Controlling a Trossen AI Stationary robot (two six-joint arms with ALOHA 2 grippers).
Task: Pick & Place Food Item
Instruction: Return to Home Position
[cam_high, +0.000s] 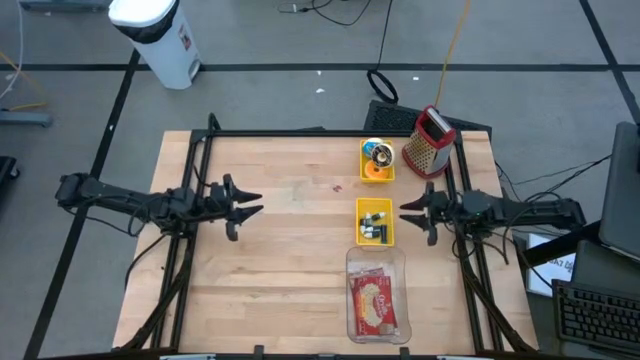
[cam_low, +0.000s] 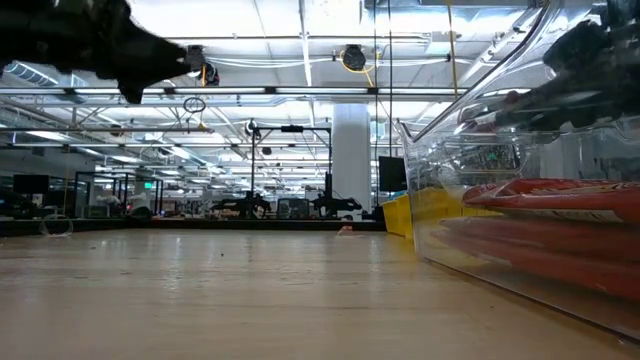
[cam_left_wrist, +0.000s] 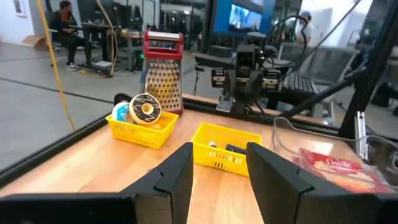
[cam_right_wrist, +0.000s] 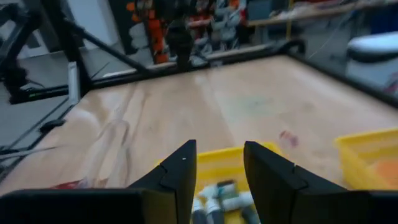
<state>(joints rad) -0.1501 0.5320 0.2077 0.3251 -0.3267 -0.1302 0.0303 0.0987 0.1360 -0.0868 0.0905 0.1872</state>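
Food coloring bottles (cam_high: 374, 231): small and lying together inside the nearer yellow bin (cam_high: 375, 201), right of the table's middle. They read as placed.
Clear container (cam_high: 352, 262): nearest the front edge, just in front of that bin, with Orville popcorn packets (cam_high: 376, 303) flat inside.
Right gripper (cam_high: 404, 214): just beside the nearer bin on its outer side. Its fingers are spread apart and hold nothing, and its wrist view looks down over the bottles.
Left gripper (cam_high: 258, 204): well apart from the bins, over bare wood on the left half. Its fingers are parted and empty.
Farther yellow bin (cam_left_wrist: 140, 134): behind the first one, holding toy donuts (cam_left_wrist: 145, 109) and something blue I cannot name.
Box grater (cam_high: 430, 140): upright at the far right corner, near the farther bin.
White trash can (cam_high: 160, 35): on the floor beyond the table.
Step in hand: as I judge it, only the retreat to rest is left.
Doing it well: the right arm should lift before it draws back, since the grater stands near its path. Neither gripper needs to close on anything. The left arm has open table around it and looks the easier retreat.
Count: two arms, two yellow bins, one clear container, at least two popcorn packets, at least two donuts, one grater, one trash can.
Bottle count: at least three. I cannot tell the exact number.
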